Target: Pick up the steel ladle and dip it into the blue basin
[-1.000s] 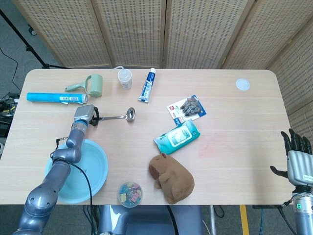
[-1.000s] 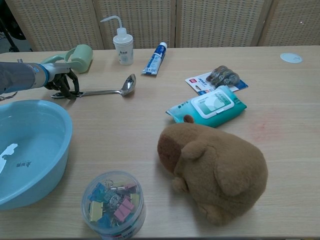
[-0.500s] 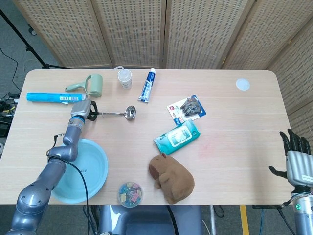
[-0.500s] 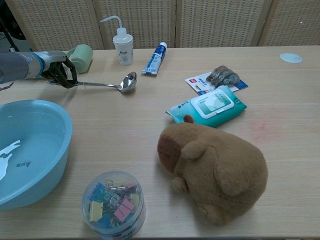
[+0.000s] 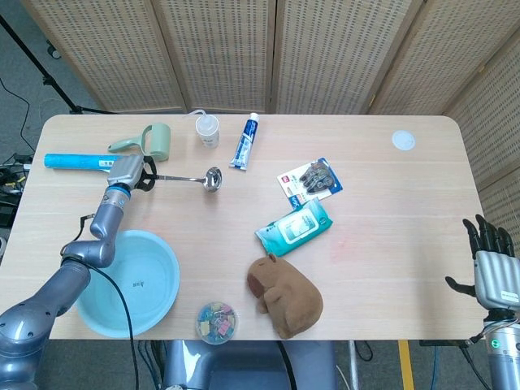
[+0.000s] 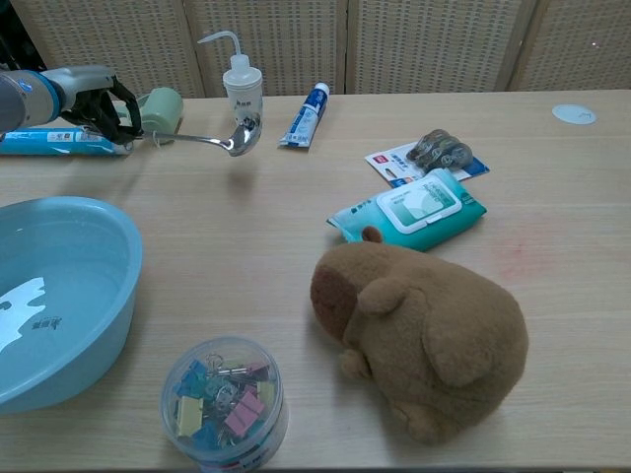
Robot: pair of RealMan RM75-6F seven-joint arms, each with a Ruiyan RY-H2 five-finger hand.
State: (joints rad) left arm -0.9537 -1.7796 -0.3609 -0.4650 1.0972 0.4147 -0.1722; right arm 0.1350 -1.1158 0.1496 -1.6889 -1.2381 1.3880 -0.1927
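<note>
A brown plush toy (image 5: 284, 296) lies just beside a teal wipes pack (image 5: 294, 227).

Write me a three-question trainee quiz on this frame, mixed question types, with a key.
1. True or false: the left hand holds the ladle by its handle, with the bowl end clear of the table.
2. Multiple choice: what lies between the plush toy and the carded pack? A. toothpaste tube B. wipes pack C. clip jar
3. Fill in: the ladle has not yet reached the blue ____, which sits at the table's near left edge.

Key:
1. True.
2. B, the wipes pack.
3. basin.
</note>
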